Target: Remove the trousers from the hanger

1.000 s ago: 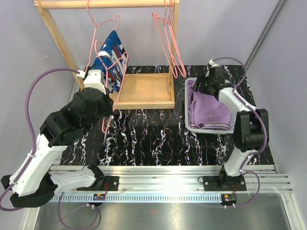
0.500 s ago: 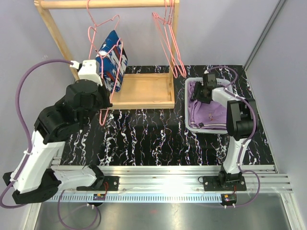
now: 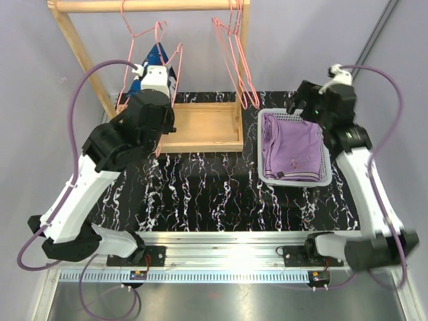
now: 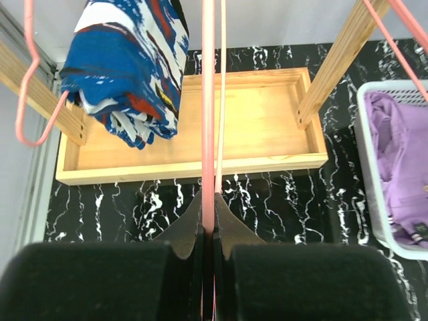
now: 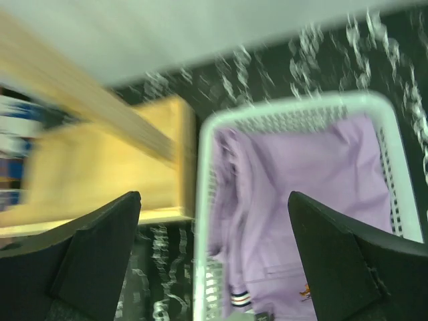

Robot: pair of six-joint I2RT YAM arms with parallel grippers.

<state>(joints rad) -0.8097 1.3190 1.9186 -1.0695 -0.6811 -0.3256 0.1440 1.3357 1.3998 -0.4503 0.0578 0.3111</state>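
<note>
The dark blue trousers (image 4: 127, 63) with white and red splashes hang folded over a pink wire hanger (image 4: 208, 100) on the wooden rack. My left gripper (image 4: 208, 204) is shut on a wire of that hanger, just right of the trousers. In the top view the left gripper (image 3: 160, 63) is raised at the rack and hides most of the blue trousers (image 3: 134, 87). The lilac trousers (image 3: 294, 147) lie in the white basket (image 3: 293, 180). My right gripper (image 3: 304, 100) is open and empty above the basket's far edge; its view shows the lilac trousers (image 5: 314, 194) below, blurred.
The wooden rack bar (image 3: 147, 5) crosses the back. Two more empty pink hangers (image 3: 237, 60) hang at its right end. A shallow wooden tray (image 3: 200, 127) forms the rack's base, with slanted posts (image 4: 338, 60) beside it. The basket (image 4: 374, 167) stands right of the tray.
My left arm has risen and swung right, carrying the hanger and blue trousers up. My right gripper has lifted out of the basket, away from the lilac trousers, and moved back and right.
</note>
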